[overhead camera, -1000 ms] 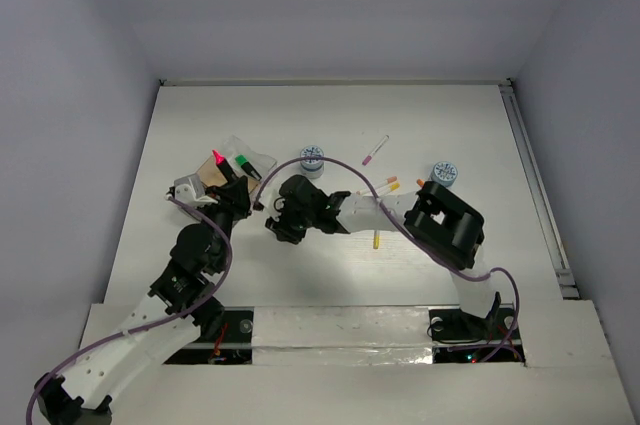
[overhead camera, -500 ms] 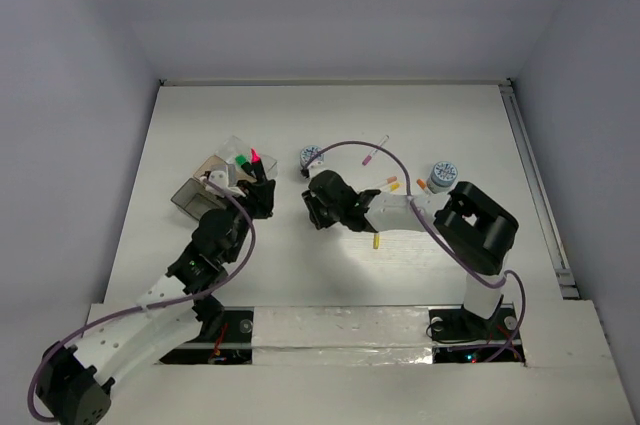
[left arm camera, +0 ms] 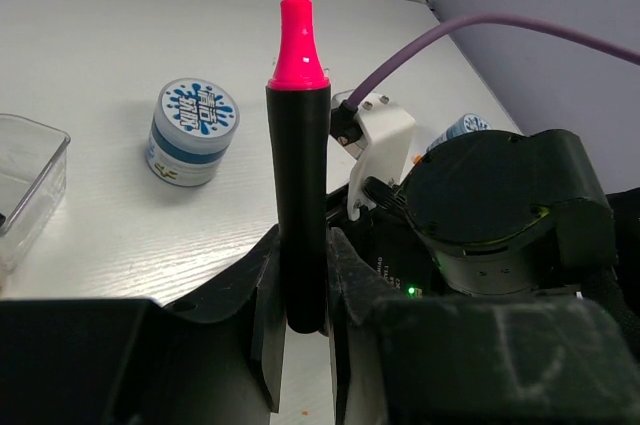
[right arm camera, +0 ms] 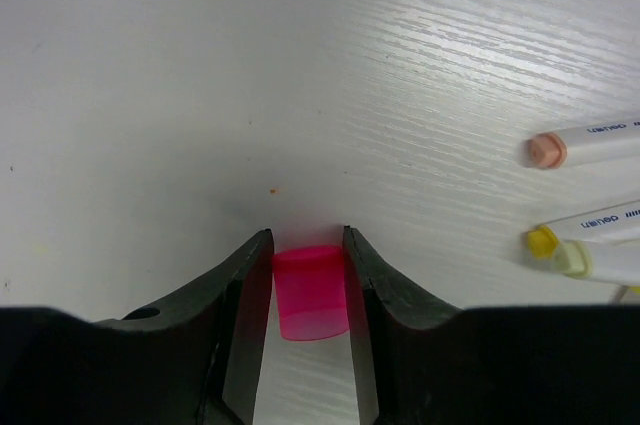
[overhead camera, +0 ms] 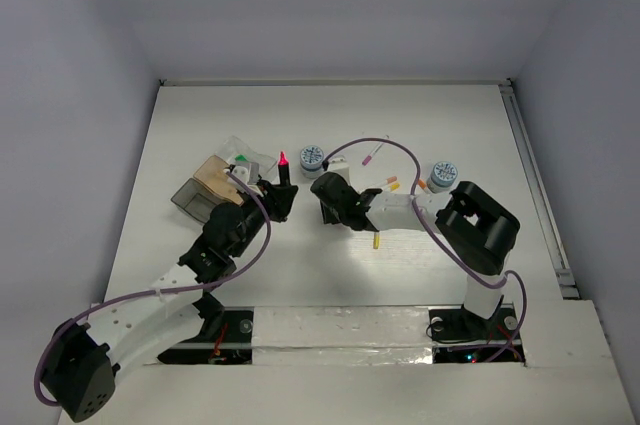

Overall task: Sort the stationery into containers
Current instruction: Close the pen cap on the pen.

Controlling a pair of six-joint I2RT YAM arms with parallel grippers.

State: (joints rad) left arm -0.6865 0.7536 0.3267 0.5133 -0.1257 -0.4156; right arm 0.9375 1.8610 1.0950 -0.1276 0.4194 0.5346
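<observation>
The white table (overhead camera: 450, 115) holds everything. The left arm (overhead camera: 170, 290) reaches from the near left corner toward the middle. The right arm (overhead camera: 480, 230) rises at the near right and stretches leftward, so the two grippers sit close together near the centre without touching. On the left stand the containers (overhead camera: 200, 185), a joined cluster with the clear tray (overhead camera: 262, 159) farthest, the tan tray (overhead camera: 212, 171) beside it and the grey tray (overhead camera: 188, 195) nearest the left edge. A green-capped marker (overhead camera: 241, 158) lies in the clear tray. One blue-white disc (overhead camera: 312, 157) sits on the table just far of the right gripper, and a second disc (overhead camera: 443, 175) lies farther right, by the right arm's elbow. The left gripper (left arm camera: 300, 245) is clenched on the lower body of the black marker (left arm camera: 300, 175). The marker stands straight out from between the fingers, its bare pink tip pointing to the far side, just left of the first disc. An orange-tipped pen (right arm camera: 590, 140) and a yellow-tipped pen (right arm camera: 590, 230) lie on the table to the right of the right gripper, apart from it. A pink-tipped pen (overhead camera: 373, 153) lies farther back. The right gripper (right arm camera: 307, 250) is pinched on the pink cap (right arm camera: 312, 295), which sits squarely between its fingertips, low over the table. Whether the cap touches the surface cannot be told.
</observation>
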